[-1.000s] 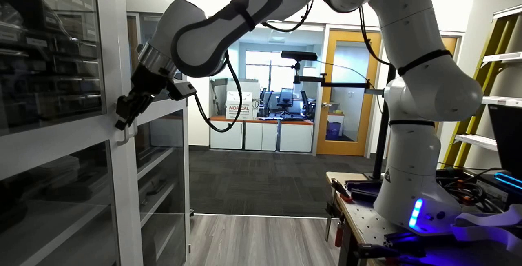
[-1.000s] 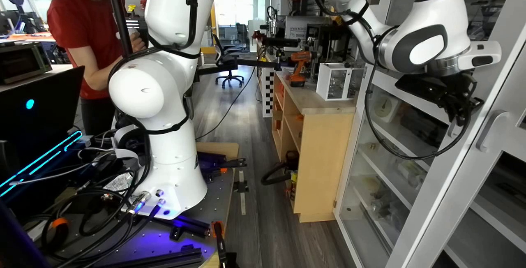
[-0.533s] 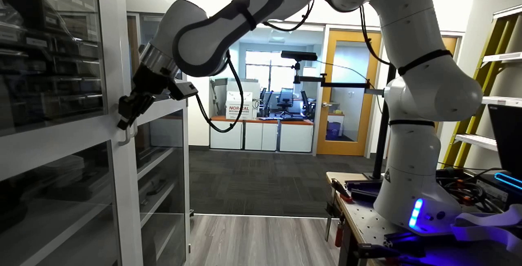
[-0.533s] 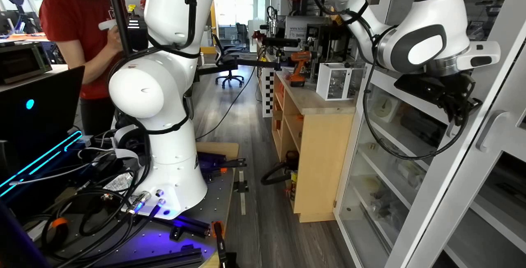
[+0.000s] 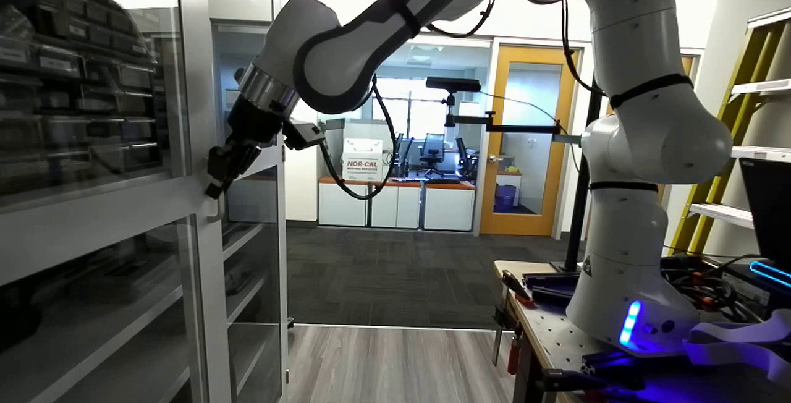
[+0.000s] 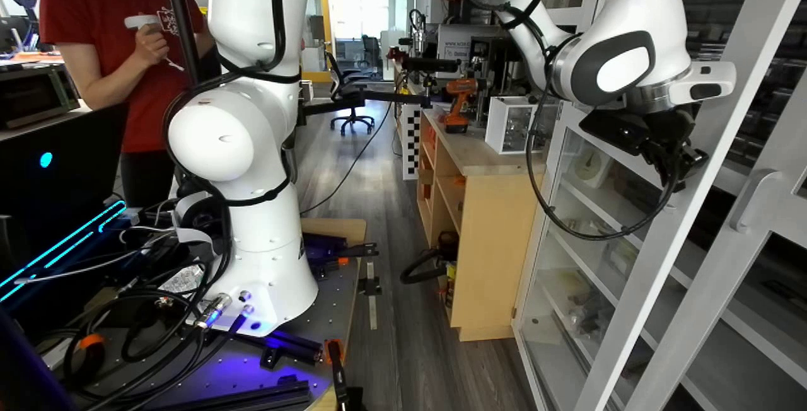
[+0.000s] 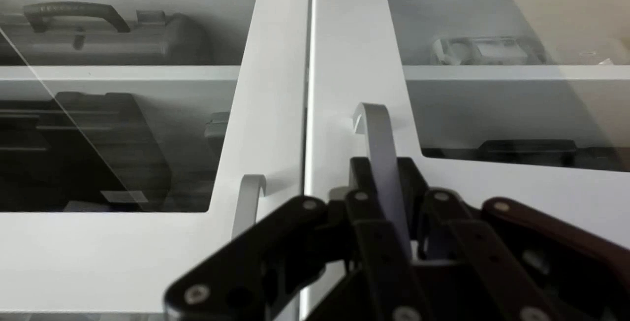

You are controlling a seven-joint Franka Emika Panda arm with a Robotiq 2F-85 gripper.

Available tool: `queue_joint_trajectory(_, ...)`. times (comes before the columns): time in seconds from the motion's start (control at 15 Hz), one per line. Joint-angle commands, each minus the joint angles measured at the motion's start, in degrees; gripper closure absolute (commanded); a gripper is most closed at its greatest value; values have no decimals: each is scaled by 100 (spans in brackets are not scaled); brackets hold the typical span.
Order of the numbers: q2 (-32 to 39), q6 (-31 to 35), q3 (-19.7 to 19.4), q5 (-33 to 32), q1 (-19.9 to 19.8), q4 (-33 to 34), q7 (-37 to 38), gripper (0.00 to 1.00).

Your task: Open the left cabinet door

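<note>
Pinching the handle (image 7: 380,131) of the left cabinet door (image 6: 654,266), my hand (image 7: 385,168) has a finger (image 7: 361,176) pressed against each side of it in the wrist view. I see that door standing ajar in an exterior view, its free edge apart from the neighbouring door (image 6: 723,272). Beyond the robot arm (image 6: 211,140), a person in a red shirt (image 6: 145,102) holds a white object (image 6: 140,21) at chest height.

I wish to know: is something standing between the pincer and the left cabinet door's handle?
Nothing visible does: in the wrist view, the pincer has the handle of the left cabinet door between its fingers. The second handle stands aside, on the neighbouring door.
</note>
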Motion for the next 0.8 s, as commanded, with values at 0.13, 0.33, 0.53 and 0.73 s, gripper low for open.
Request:
queue_joint_trajectory(0.13,-1290,-66,-583,-1124,587,-1381,1690,96)
queue_joint_trajectory(0.33,-1738,-272,-662,-2100,769,-1784,2936,96)
queue_joint_trajectory(0.53,-2134,-646,-448,-2668,800,-2086,3835,59)
queue_joint_trajectory(0.73,-2493,-1132,-162,-2641,906,-2248,3847,46)
